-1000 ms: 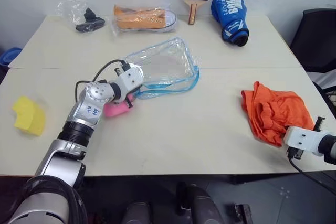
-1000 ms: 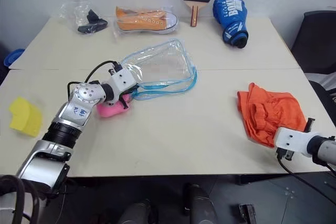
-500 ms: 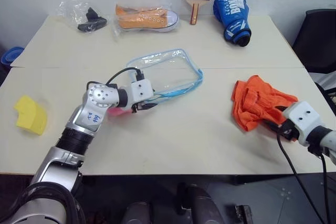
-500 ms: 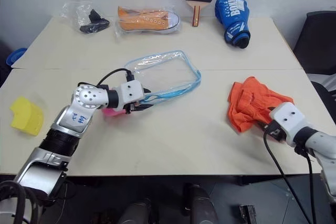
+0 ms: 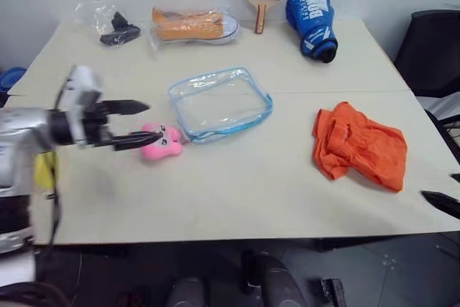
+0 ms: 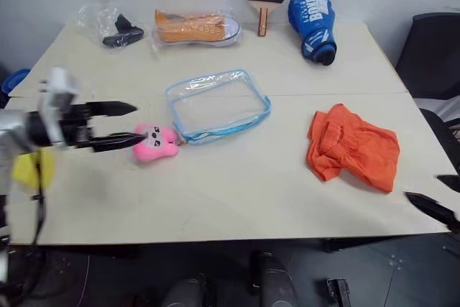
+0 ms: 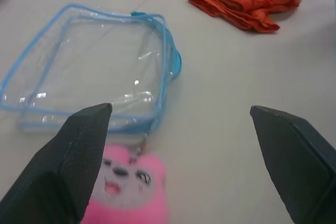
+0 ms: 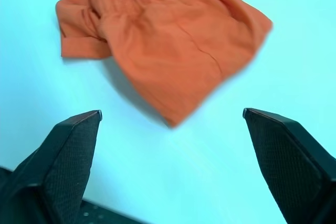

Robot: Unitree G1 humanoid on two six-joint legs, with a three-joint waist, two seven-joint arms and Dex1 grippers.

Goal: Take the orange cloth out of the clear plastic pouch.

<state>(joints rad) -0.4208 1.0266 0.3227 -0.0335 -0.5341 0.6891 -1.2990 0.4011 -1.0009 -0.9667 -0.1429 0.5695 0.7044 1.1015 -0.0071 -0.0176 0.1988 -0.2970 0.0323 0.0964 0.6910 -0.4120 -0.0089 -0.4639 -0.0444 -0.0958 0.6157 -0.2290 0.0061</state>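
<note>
Orange cloth is seen lying crumpled near the table's right edge, apparently clear of the empty clear plastic pouch mid-table, with both the left gripper and right gripper spread wide and empty.

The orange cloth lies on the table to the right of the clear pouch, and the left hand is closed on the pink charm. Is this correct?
Not quite. The left hand is open and holds nothing; the pink charm lies free on the table, as the left wrist view shows. The orange cloth does lie right of the clear pouch.
</note>
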